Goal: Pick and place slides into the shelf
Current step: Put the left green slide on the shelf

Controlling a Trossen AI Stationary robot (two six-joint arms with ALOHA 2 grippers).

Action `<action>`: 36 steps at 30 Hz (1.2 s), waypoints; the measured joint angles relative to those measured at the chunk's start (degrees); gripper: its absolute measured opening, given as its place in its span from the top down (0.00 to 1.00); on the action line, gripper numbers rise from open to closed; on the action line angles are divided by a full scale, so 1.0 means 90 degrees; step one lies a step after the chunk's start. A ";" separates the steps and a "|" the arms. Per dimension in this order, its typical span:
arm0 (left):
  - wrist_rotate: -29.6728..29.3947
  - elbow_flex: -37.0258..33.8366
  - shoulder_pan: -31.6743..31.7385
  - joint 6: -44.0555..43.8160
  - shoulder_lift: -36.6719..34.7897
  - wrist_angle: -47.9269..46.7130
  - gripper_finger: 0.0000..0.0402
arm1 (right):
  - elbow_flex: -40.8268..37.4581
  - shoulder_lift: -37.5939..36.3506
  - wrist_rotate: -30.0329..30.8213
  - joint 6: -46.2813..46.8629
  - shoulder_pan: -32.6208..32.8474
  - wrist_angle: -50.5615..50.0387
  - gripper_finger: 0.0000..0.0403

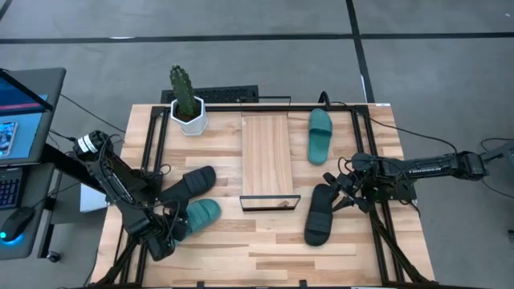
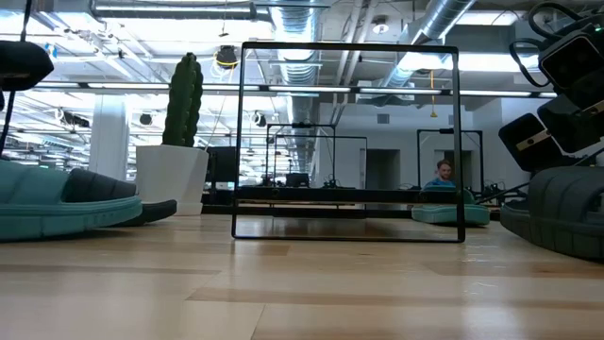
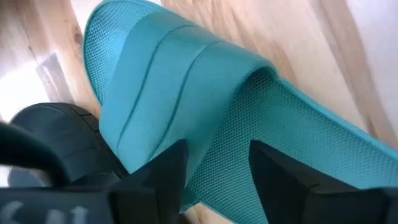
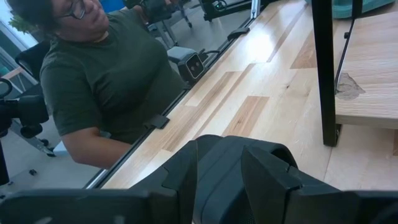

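wooden surface (image 1: 265, 249) carries the shelf (image 1: 266, 156) at its middle. left hand (image 1: 170, 230) sits with fingers (image 3: 163, 171) parted astride a teal slide (image 1: 199, 214), seemingly not clamping it. right hand (image 1: 336, 197) hovers beside a black slide (image 1: 319, 217); another teal slide (image 1: 320, 135) lies beyond it.

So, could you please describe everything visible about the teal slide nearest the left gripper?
The teal slide is rubbery, with a ribbed wide strap and a finely textured footbed. It lies flat, sole down, on the table, beside a black slide. The left gripper sits at its strap, fingers straddling the strap's edge.
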 joint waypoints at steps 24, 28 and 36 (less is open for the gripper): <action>-0.1219 -0.0625 -0.0002 0.0642 0.0000 0.0626 0.56 | -0.0001 0.0000 0.0000 -0.0001 -0.0001 0.0000 0.72; -0.1934 -0.0629 0.0005 0.0873 0.0002 0.0913 0.61 | -0.0001 0.0000 0.0000 0.0000 -0.0001 0.0000 0.72; -0.2396 -0.0629 0.0044 0.0534 0.0002 0.0934 0.97 | -0.0001 0.0000 0.0000 -0.0002 -0.0001 0.0000 0.72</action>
